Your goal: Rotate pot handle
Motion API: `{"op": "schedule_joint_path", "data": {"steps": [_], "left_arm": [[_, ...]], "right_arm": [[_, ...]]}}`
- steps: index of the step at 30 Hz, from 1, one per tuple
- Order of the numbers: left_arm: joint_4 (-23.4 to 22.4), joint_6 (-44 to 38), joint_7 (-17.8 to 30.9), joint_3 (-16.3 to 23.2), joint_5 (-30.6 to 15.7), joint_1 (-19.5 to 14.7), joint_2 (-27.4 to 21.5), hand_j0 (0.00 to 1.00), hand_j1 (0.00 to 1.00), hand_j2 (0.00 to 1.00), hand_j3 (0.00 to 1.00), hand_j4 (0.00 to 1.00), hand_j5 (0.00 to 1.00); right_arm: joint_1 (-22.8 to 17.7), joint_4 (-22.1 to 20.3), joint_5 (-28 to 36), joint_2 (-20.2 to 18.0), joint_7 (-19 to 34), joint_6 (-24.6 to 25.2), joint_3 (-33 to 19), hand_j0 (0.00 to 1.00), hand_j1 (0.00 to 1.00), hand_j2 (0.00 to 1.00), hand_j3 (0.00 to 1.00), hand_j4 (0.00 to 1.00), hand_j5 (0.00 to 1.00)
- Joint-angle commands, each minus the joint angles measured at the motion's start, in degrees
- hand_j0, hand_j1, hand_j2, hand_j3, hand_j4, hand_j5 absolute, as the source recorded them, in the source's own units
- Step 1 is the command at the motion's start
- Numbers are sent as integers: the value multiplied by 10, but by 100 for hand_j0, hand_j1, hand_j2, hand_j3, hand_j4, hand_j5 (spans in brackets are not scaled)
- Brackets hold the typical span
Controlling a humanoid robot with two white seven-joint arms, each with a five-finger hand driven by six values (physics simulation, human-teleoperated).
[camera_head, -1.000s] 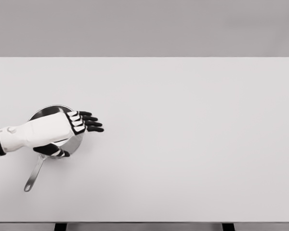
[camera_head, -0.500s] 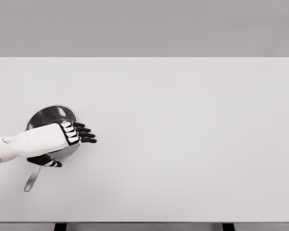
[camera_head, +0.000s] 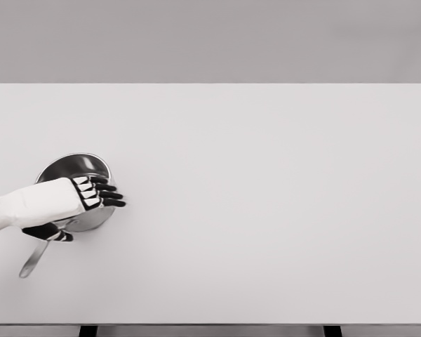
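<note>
Reaching in from the left edge of the head view, my left hand (camera_head: 74, 200) lies across the near side of the pot (camera_head: 76, 172), which stands on the white tabletop (camera_head: 266, 196) near its left end and about midway between the far and near edges. My four black fingertips (camera_head: 112, 197) extend straight and close together past the pot's right rim, pointing to the right, and they close on nothing. My thumb (camera_head: 50, 234) sits below the palm, beside the point where the handle (camera_head: 31, 261) meets the pot's body; whether it touches the handle cannot be told from this view. My white forearm (camera_head: 10, 210) leaves the frame at the left edge and covers the pot's near-left rim.

The pot is round, of polished metal, upright, with its dark interior open to the camera on the far side of my hand. Its handle is a slim metal bar that runs from under my hand toward the lower left, ending in a rounded tip that lies on the tabletop close to the near-left corner. My right arm does not appear.
</note>
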State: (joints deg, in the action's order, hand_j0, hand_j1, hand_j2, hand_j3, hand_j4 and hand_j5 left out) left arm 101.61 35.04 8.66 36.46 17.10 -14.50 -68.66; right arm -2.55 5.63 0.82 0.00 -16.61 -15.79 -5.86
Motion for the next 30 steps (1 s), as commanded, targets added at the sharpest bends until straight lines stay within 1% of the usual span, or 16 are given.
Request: {"op": "schedule_joint_path", "data": {"steps": [1,3,5,7,9,10,13,18,19,21,27,30], "left_arm": [[-6,0,0,-1,-3,0,-7,100,100,100,100,100,100],[-12,0,0,-2,-3,0,-10,100,100,100,100,100,100],[-28,0,-1,-8,-3,0,-10,100,100,100,100,100,100],[-32,0,-1,-9,-3,0,-11,100,100,100,100,100,100],[-51,0,-2,-10,-3,0,-10,100,100,100,100,100,100],[-54,0,-2,-10,-4,0,-11,100,100,100,100,100,100],[-77,0,-3,-30,-6,0,-11,100,100,100,100,100,100],[-78,0,-22,-35,-11,0,-11,100,100,100,100,100,100],[-83,0,-22,-35,-11,0,-11,100,100,100,100,100,100],[-106,0,-22,-40,-11,-1,-11,100,100,100,100,100,100],[-114,0,-22,-41,-9,0,-12,100,100,100,100,100,100],[-113,0,-22,-41,-10,0,-21,100,100,100,100,100,100]], "right_arm": [[0,0,1,0,0,0,1,100,100,100,100,100,100],[0,0,1,0,0,0,0,100,100,100,100,100,100],[0,0,1,0,0,0,0,100,100,100,100,100,100],[0,0,1,0,0,0,0,100,100,100,100,100,100],[0,0,1,0,0,1,0,100,100,100,100,100,100],[0,0,1,0,0,0,1,100,100,100,100,100,100],[0,0,1,0,0,0,0,100,100,100,100,100,100],[0,0,1,0,0,0,0,100,100,100,100,100,100],[0,0,1,0,0,0,0,100,100,100,100,100,100],[0,0,1,0,0,0,0,100,100,100,100,100,100],[0,0,1,0,0,0,0,100,100,100,100,100,100],[0,0,1,0,0,0,1,100,100,100,100,100,100]]}}
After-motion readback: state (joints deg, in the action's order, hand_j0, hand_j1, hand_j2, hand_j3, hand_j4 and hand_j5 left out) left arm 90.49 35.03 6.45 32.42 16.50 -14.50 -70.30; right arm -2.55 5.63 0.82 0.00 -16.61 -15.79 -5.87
